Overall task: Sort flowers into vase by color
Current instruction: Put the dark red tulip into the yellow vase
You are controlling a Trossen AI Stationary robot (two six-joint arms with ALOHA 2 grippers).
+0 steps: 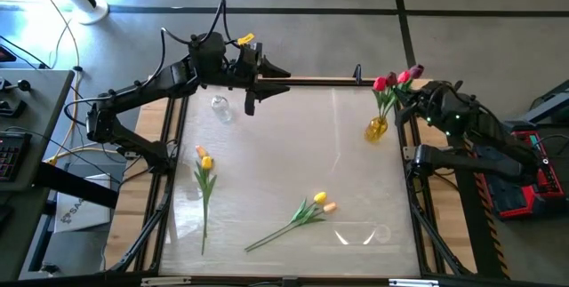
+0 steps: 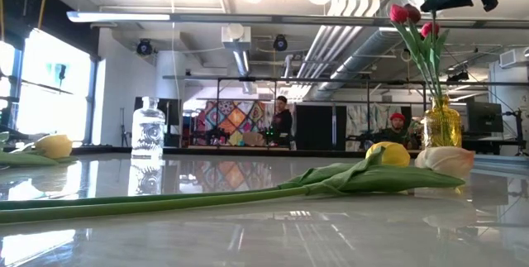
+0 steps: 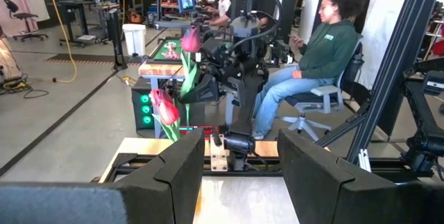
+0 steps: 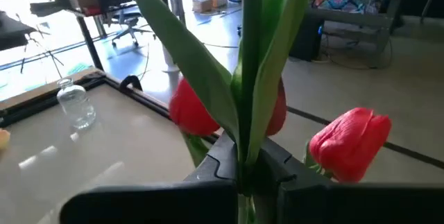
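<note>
My right gripper (image 1: 411, 91) is at the table's far right, above the yellow glass vase (image 1: 376, 129), and is shut on the green stem of a flower with a dark pink head (image 1: 416, 71). Three red flowers (image 1: 384, 83) stand in that vase (image 2: 442, 122). A clear glass vase (image 1: 220, 107) stands at the far left. One yellow and one peach flower (image 1: 205, 161) lie flat at the left. One more yellow and one more peach flower lie near the middle front. My left gripper (image 1: 277, 81) hangs open over the far edge, pointing level toward the right arm, with nothing between its fingers (image 3: 173, 175). My right gripper pinches the flower's stem and its leaves (image 4: 244, 148) between its two fingers. The fingers come almost level from the table's right side and lie across the stem. The flower stands upright, head above the fingers. Its lower stem (image 2: 431, 60) runs down among the red flowers' stems toward the vase's mouth.
A dark rail (image 1: 311, 80) runs along the table's far edge. The middle of the glossy table top (image 1: 293, 145) is bare. People sit and stand in the room beyond the table (image 3: 319, 50).
</note>
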